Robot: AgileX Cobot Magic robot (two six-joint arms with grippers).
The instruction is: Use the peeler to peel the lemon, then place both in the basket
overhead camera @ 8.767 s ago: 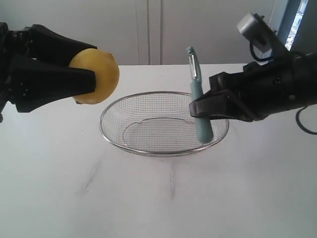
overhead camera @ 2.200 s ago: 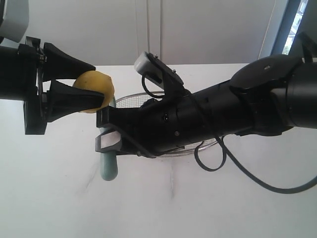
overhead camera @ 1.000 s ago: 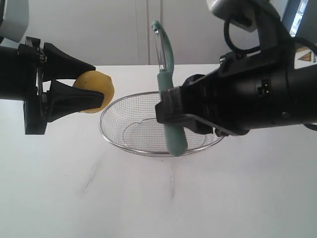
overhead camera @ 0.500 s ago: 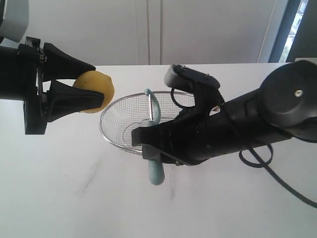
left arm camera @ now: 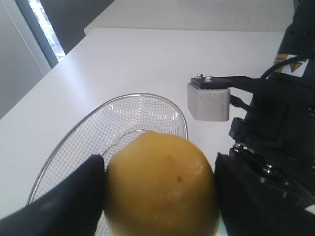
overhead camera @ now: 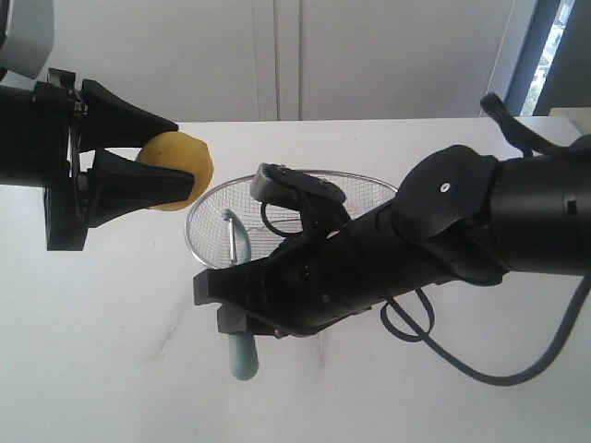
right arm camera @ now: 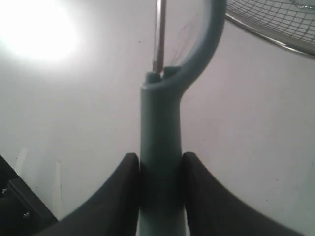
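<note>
The yellow lemon (overhead camera: 181,170) hangs above the table left of the basket, with my left gripper (overhead camera: 185,153) shut on it; in the left wrist view the lemon (left arm camera: 162,183) fills the gap between the black fingers (left arm camera: 74,196). My right gripper (overhead camera: 238,310) reaches across in front of the basket and is shut on the pale teal handle of the peeler (overhead camera: 243,358). The peeler head points up, below and to the right of the lemon and apart from it. The right wrist view shows the peeler (right arm camera: 160,123) clamped in my right gripper (right arm camera: 161,169), blade over bare table.
The wire mesh basket (overhead camera: 188,231) sits mid-table, partly hidden behind my right arm (overhead camera: 443,231); its rim shows in both wrist views (left arm camera: 184,123) (right arm camera: 275,37). The grey camera box (left arm camera: 209,101) on the right arm is close to the lemon. White table (overhead camera: 92,369) lies all around.
My right arm has swung the peeler from upright over the basket down and to the left, in front of the basket's near-left rim. The left gripper and lemon have moved down and sideways a little.
</note>
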